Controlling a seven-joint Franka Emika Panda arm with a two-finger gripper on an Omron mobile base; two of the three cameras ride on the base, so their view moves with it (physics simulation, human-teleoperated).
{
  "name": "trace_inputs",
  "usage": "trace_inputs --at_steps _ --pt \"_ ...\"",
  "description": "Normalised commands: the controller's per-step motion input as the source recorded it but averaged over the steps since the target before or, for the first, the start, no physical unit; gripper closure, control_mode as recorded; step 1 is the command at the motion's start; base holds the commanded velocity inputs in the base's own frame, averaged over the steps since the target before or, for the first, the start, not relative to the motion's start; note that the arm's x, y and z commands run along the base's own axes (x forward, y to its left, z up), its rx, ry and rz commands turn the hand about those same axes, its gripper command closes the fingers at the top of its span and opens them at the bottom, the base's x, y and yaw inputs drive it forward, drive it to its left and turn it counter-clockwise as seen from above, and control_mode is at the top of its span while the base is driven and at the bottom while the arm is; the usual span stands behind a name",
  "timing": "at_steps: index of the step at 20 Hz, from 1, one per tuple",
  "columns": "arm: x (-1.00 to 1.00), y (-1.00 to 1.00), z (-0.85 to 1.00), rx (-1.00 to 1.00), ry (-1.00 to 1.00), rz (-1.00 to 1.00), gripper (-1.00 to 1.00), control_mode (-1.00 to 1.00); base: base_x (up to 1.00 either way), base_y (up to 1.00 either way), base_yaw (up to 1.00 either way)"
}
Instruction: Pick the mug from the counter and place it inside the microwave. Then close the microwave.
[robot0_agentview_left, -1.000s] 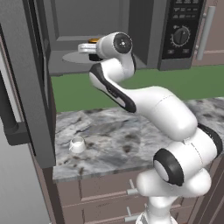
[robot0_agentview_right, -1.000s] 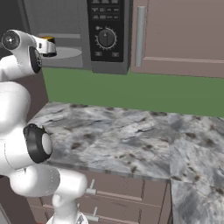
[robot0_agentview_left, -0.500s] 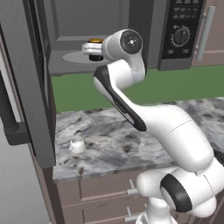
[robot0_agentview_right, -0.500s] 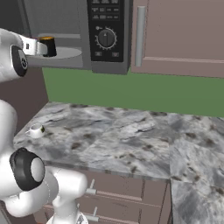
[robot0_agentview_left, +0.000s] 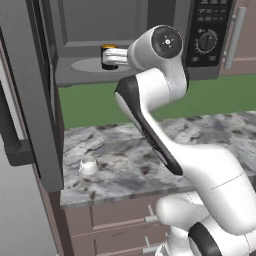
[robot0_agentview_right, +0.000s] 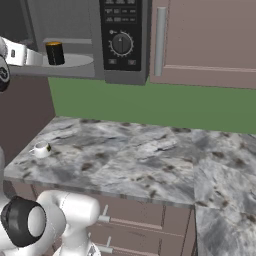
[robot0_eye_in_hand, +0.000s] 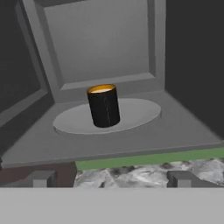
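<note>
Mug black, orange rim; turntable light grey, microwave dark grey; counter grey-white marbled; backsplash green; cup white.

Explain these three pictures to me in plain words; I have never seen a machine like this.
This is a white robot arm in a rendered kitchen. Two pictures are taken from its base, behind it on the left and right; the third looks along its hand. The black mug stands upright on the round turntable inside the microwave, whose door stands open. The gripper is open, holds nothing, and sits just outside the microwave. A small white cup rests on the marbled counter.
</note>
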Motion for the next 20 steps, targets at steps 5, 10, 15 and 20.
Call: trace_inputs --at_steps 5,10,15,20 --pt "-0.88 -0.2 0.14 0.0 0.0 -0.01 -1.0 -1.0 0.0 0.0 0.0" --pt "-0.93 -0.11 0.01 0.0 -0.06 0.0 -1.0 -1.0 0.0 0.0 0.0" --pt "-0.99 -0.18 0.06 0.0 -0.06 0.11 -1.0 -1.0 0.0 0.0 0.0" --pt "-1.0 -0.25 0.14 0.0 -0.07 0.13 -1.0 -1.0 0.0 0.0 0.0"
